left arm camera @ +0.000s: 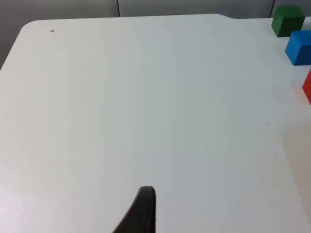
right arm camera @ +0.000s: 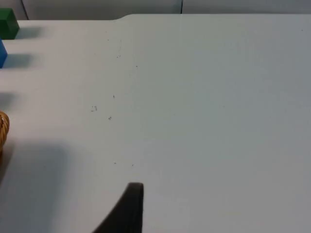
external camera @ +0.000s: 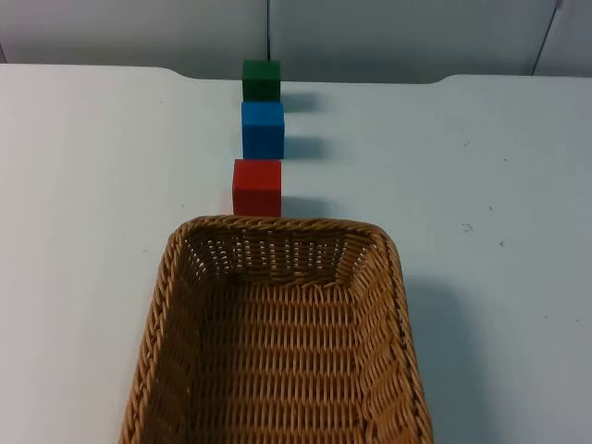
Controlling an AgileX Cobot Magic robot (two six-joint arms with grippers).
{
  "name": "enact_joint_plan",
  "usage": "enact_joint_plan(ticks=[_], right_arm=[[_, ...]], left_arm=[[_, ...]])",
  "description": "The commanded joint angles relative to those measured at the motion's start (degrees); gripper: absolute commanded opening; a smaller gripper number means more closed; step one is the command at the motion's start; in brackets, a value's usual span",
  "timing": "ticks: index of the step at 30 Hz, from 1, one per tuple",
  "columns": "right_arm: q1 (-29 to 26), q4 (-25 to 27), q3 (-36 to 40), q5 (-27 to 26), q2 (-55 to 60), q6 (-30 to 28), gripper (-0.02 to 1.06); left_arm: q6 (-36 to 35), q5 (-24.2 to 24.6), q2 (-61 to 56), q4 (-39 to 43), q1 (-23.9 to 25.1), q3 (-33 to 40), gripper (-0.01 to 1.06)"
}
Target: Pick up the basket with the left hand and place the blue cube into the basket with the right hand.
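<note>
On the white bench (external camera: 92,185), in a row running toward the partition: red cube (external camera: 256,187) just beyond the far rim of the wicker basket (external camera: 277,227), then blue cube (external camera: 263,129), then green cube (external camera: 262,80), small gaps between, with the basket resting flat. Over bare bench well to the side of that row, left gripper (left arm camera: 143,208), angled down and forward; apart or together, cannot tell. On the opposite side, right gripper (right arm camera: 127,206) in the same downward-forward pose above bare bench, near the basket's edge; state likewise impossible to tell.
</note>
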Motion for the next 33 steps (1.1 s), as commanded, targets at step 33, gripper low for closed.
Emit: enact_joint_plan(ticks=[33], right_arm=[[-0.44,-0.47,0.28,-0.3,-0.13,0.06,1.04]], left_arm=[[27.49,-14.75,53.27,-30.68,-0.35,-11.6,0.89]])
